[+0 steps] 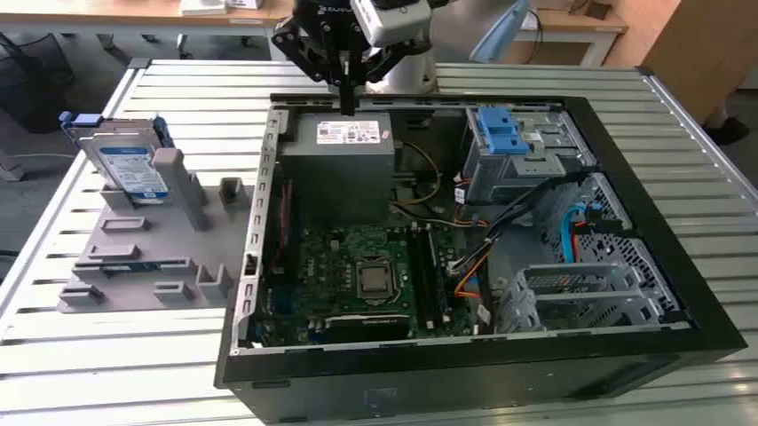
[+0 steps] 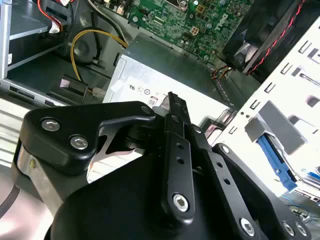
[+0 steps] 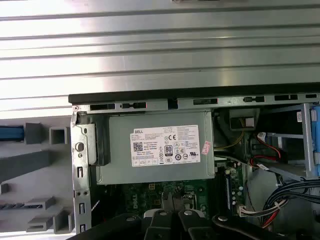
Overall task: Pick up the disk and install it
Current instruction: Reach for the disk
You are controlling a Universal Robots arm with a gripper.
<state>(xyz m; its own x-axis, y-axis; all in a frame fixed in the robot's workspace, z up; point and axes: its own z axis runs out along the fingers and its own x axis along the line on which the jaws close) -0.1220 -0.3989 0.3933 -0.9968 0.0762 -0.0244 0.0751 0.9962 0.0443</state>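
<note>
Hand (image 1: 348, 108) closed, empty, above power-supply box (image 1: 343, 153); disk (image 1: 128, 165) apart in grey holder (image 1: 142, 259)

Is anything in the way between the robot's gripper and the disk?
The gripper hangs over the power supply in the computer case; the disk stands in a grey holder outside. Only the case's side wall lies between them.

A slatted metal table (image 1: 106, 355) stands on a grey floor (image 1: 18, 195). Beyond it are a light wooden desk (image 1: 130, 18) at the exterior view's left and a wooden panel (image 1: 693, 44) at its right.
</note>
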